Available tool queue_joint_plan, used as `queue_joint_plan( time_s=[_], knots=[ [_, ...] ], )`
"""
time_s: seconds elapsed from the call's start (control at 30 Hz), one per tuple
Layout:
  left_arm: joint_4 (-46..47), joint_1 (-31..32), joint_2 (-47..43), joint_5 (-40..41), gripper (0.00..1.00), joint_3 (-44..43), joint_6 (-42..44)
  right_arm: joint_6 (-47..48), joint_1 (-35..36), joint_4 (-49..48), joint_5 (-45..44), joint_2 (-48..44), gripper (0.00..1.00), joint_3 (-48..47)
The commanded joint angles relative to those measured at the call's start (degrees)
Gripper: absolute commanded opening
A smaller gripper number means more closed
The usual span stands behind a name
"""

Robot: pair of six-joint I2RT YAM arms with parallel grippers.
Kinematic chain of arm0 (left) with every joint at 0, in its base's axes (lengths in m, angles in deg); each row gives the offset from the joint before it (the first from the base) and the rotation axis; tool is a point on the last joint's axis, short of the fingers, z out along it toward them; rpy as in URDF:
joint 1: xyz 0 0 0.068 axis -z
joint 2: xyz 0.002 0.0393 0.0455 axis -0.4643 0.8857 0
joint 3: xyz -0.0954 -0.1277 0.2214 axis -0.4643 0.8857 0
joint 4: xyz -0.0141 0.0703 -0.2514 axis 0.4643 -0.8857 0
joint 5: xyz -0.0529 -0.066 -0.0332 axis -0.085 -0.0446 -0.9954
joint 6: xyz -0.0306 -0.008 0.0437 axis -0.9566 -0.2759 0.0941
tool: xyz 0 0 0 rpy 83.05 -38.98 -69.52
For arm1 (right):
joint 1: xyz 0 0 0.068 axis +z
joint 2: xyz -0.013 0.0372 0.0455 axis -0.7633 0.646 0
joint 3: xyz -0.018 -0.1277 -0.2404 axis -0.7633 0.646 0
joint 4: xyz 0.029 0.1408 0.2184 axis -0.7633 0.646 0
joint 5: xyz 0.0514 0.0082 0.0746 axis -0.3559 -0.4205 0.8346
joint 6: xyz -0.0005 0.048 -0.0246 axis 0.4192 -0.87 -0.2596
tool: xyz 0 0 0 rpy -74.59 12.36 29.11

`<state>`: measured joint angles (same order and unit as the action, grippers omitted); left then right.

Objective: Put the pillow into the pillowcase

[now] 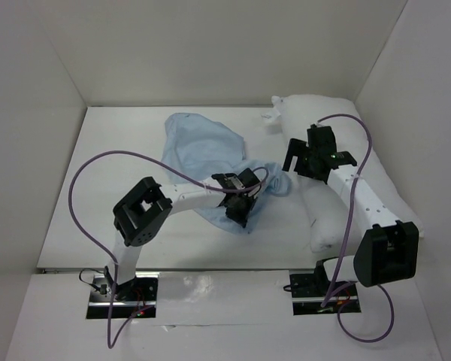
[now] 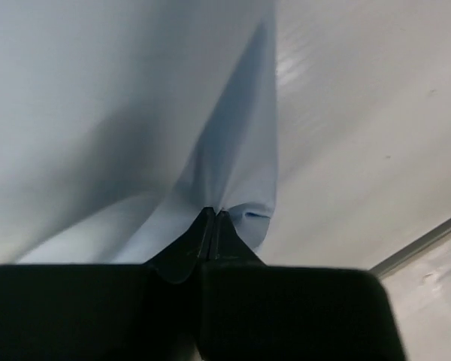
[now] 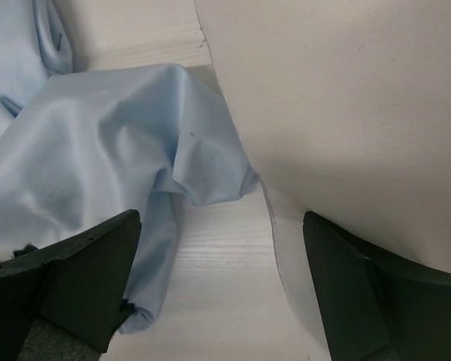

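The left end effector [image 1: 237, 213] was seen clenched on a fold of the pillowcase [image 1: 199, 143]. In the left wrist view the pale blue cloth was pinched between its closed fingers [image 2: 188, 252]. The pillowcase was spread, crumpled, over the middle of the desk [image 1: 105, 188]. The pillow [image 1: 322, 218] was laid along the desk's right side. The right end effector [image 1: 301, 162] was held released, jaws wide apart, above the place where the pillowcase's edge lay just beside the pillow.
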<state>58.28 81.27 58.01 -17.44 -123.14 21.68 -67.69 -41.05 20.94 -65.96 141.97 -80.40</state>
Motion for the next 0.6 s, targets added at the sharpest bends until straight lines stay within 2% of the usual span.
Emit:
queue_joint_plan(
  time_s=[0.0,0.2,0.43,0.57],
  knots=[
    [0.2,-4.3,-3.3,1.3,0.0,1.2,-0.1,1.3,-0.7,1.8,2.0,-1.4,0.96,0.7],
    [-1.0,-15.8,-17.0,-3.0,0.0,9.1,1.1,1.8,5.5,1.8,-1.1,2.4,0.97,0.7],
    [-6.0,-27.0,-31.0,-4.0,0.0,9.6,1.8,1.8,11.5,-0.8,0.0,8.6,0.97,1.3],
    [-6.5,-31.2,-34.7,-5.3,0.0,8.9,1.8,1.8,14.8,-1.3,-0.7,12.1,1.0,1.3]
  ],
)
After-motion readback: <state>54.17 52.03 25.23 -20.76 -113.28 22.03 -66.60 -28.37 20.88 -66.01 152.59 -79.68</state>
